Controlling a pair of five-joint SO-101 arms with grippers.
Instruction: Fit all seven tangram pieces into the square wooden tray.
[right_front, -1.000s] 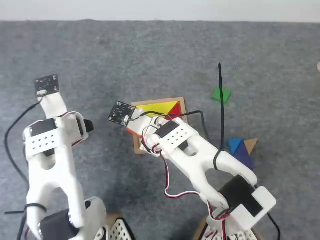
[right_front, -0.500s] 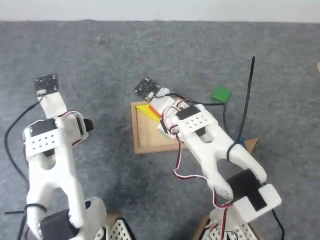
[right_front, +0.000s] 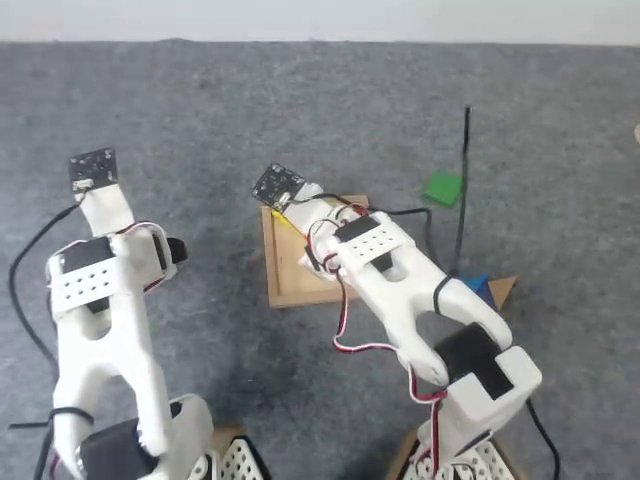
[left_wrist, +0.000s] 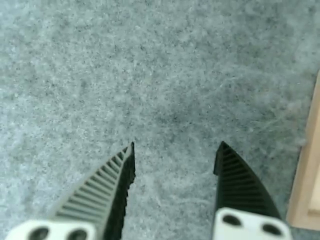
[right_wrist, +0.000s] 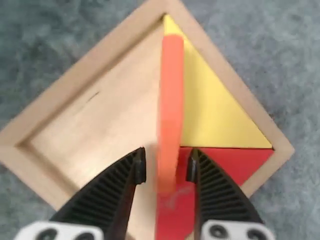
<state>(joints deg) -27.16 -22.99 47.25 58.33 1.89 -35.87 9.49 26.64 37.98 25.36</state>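
Square wooden tray (right_wrist: 75, 82) lies mid-tabletop, with its raised rim all round and the right arm (right_front: 400, 290) over it. Two pieces lie flat inside. The yellow triangle (right_wrist: 215, 115) is tight into one corner and the red triangle (right_wrist: 220, 162) is edge to edge with it. The other half of the floor is bare smooth wood (right_wrist: 95, 135), open room beside the orange piece. The orange piece (right_wrist: 170, 125) stands on edge, seen as a thin slab running along the yellow triangle's side toward the tray corner. Can't tell whether it touches the floor. The right jaws are narrowly parted and opening around the orange piece, with the ribbed black pads clear of both faces.

The tabletop (right_front: 200, 120) has a grey fuzzy felt-like cover. Loose on it are a green square (right_front: 442, 188) well apart from the tray, and a blue triangle (right_front: 473, 289) and tan triangle (right_front: 503, 288) close together, partly under the right arm.

The left arm (right_front: 100, 300) is off to the side. The left jaws are spread wide and hold nothing, over bare felt, with the tray's outer edge (left_wrist: 307, 190) well off to the right of the fingertips.
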